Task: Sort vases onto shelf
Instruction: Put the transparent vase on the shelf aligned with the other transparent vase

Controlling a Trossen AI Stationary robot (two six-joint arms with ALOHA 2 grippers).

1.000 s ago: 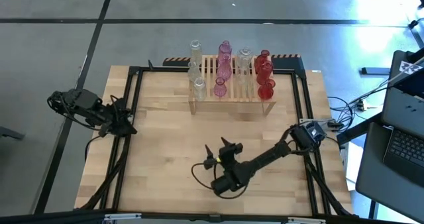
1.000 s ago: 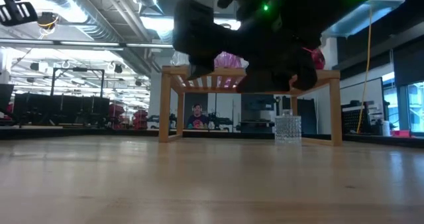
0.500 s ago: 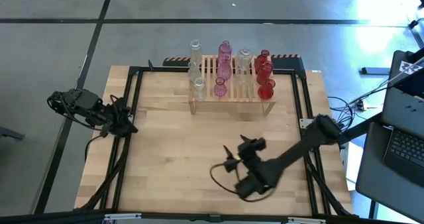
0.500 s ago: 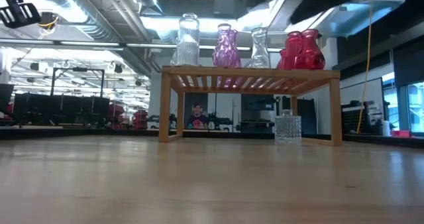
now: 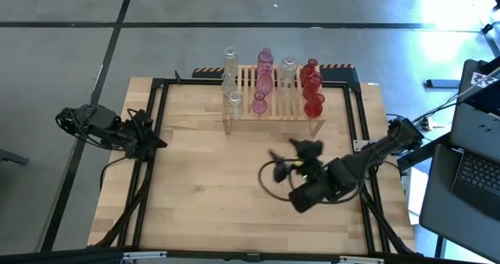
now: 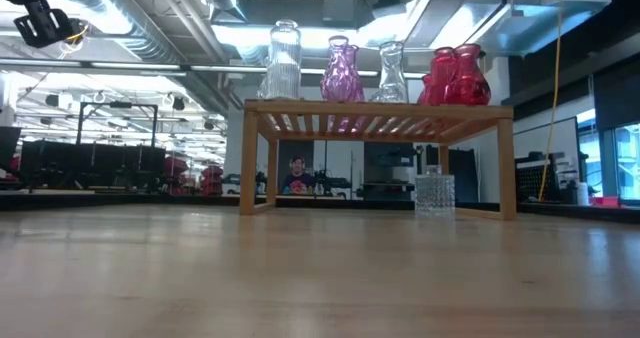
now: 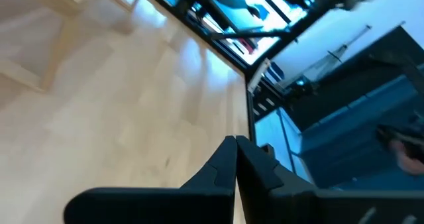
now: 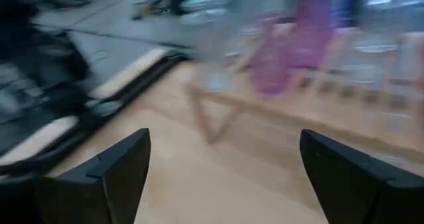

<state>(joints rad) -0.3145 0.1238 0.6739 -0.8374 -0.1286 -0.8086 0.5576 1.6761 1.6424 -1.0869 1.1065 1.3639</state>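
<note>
On shelf (image 5: 273, 115) at table (image 5: 195, 186) far edge, vases (image 5: 266, 80) stand grouped by colour; right claw (image 5: 293, 148) spread, empty, mid-table; left claw (image 5: 160, 143) pressed together, waiting left.

Red, pink, clear vases (image 5: 265, 83) upright on shelf (image 5: 273, 117)

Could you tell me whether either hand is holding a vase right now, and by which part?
Nothing is held: the right hand is open and empty, the left hand shut on nothing.
</note>
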